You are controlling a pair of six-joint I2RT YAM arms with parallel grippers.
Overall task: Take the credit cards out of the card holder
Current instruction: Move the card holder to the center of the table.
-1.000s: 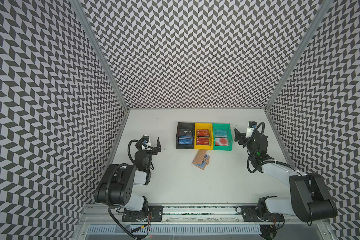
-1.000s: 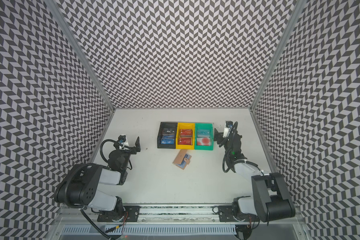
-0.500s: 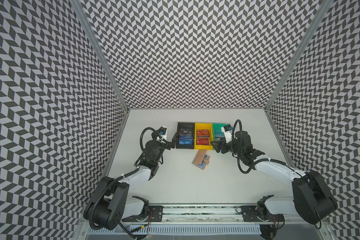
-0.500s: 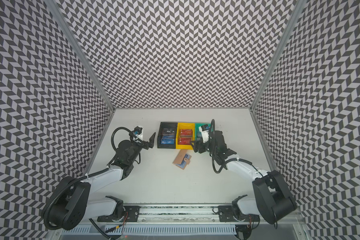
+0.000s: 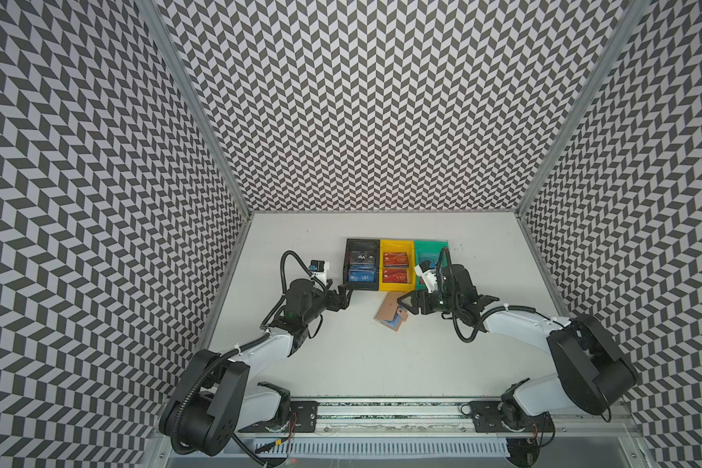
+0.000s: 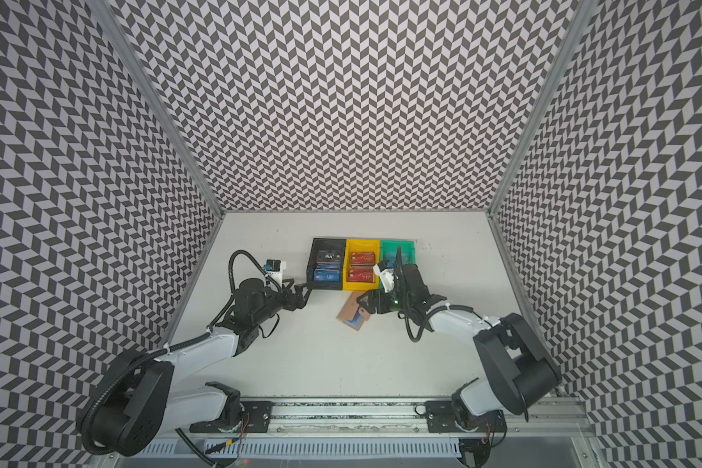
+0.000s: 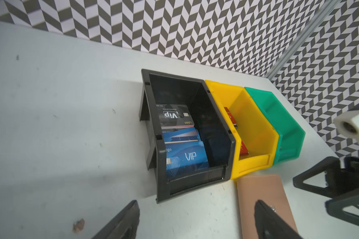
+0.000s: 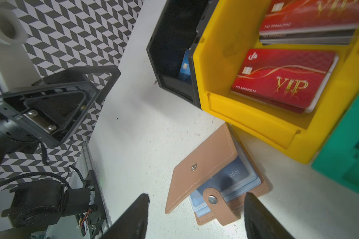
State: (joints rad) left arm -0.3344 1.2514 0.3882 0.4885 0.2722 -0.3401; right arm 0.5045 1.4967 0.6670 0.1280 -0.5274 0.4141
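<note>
Card holder (image 8: 203, 165): tan, flat on worktop (image 5: 381, 364) just before yellow bin (image 8: 226, 62), snap tab unfastened, cover ajar over blue sleeves with a card inside. Cards (image 7: 184, 157): blue and black in black bin (image 7: 150, 115), red in yellow bin. Left fingers (image 7: 124, 221) and right fingers (image 8: 133, 217): spread, holding nothing, either side of holder.

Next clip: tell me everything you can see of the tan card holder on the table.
The card holder is tan, leather-like, book-style, with stitched edges. It lies on the white table just before the yellow bin, unsnapped: the tab lies free, the cover sits skewed, baring pale blue clear sleeves with a card inside. The right claw hovers open above it; nothing grips it.
</note>
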